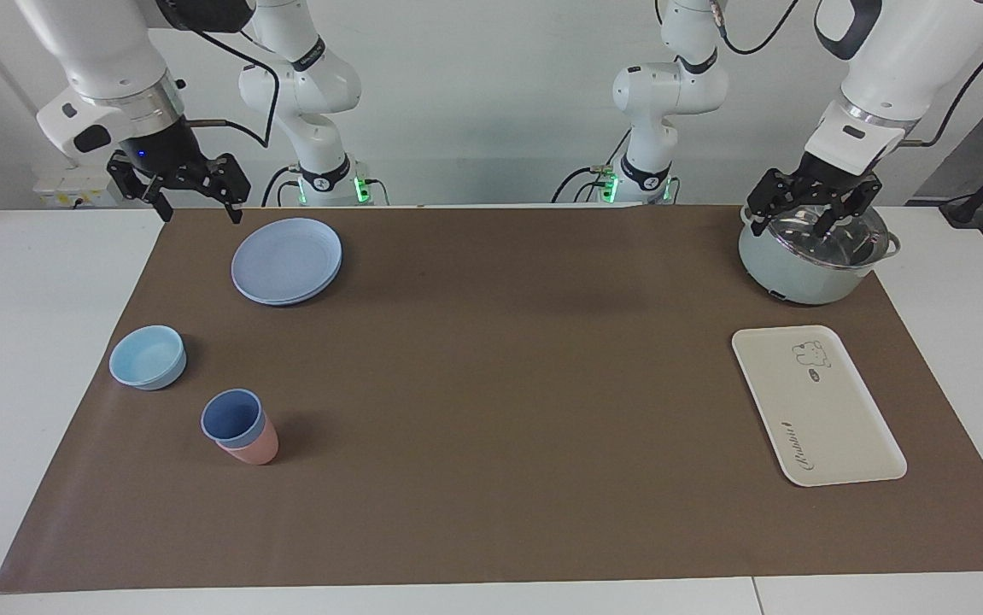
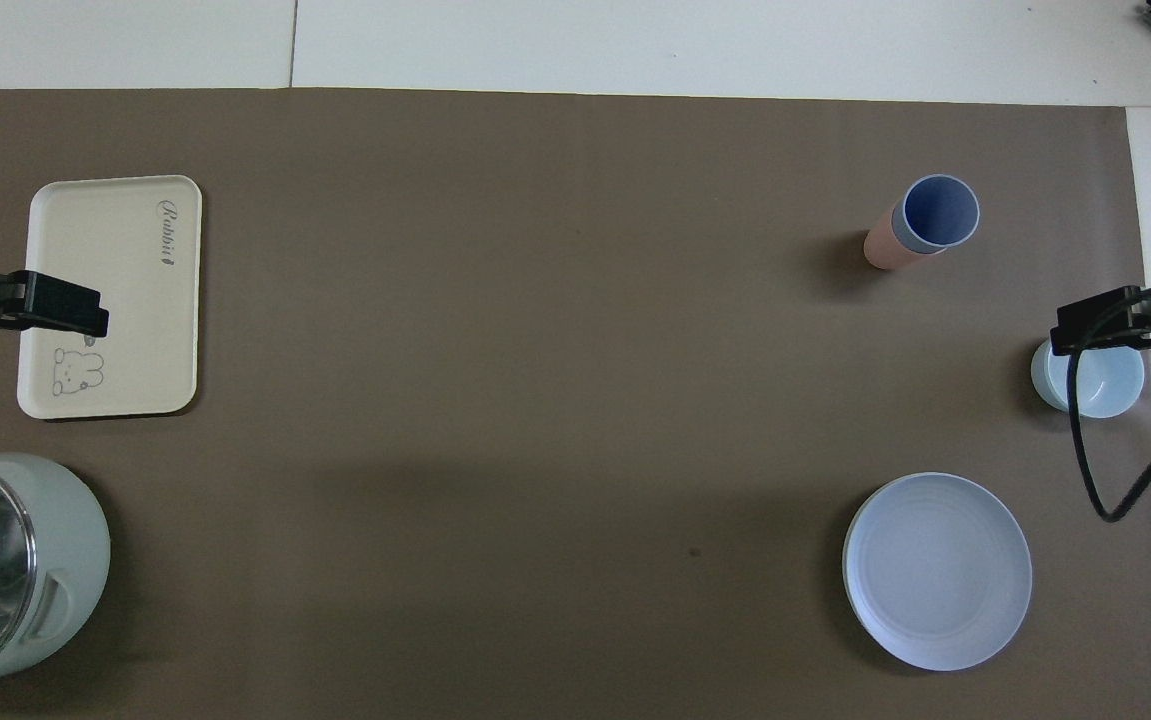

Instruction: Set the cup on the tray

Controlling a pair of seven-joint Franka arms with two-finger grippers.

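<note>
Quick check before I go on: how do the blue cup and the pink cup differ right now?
The blue cup sits nested inside the pink cup; the pink cup stands on the brown mat and carries it. The blue cup shows its open mouth and rim; of the pink cup only the lower outer wall shows. Colour differs: periwinkle blue against salmon pink. Both are upright, tapered, handleless tumblers, at the right arm's end of the table.

You can read one word only: "Rabbit", in dark cursive script, printed on the cream-white rectangular plastic tray [image 2: 115, 260] with rounded corners, along a long edge, near the short end farther from the robots. At the tray's other short end you see a small cartoon rabbit drawing with a tiny dark oval mark beside it; whatever that mark says is too small to read.
</note>
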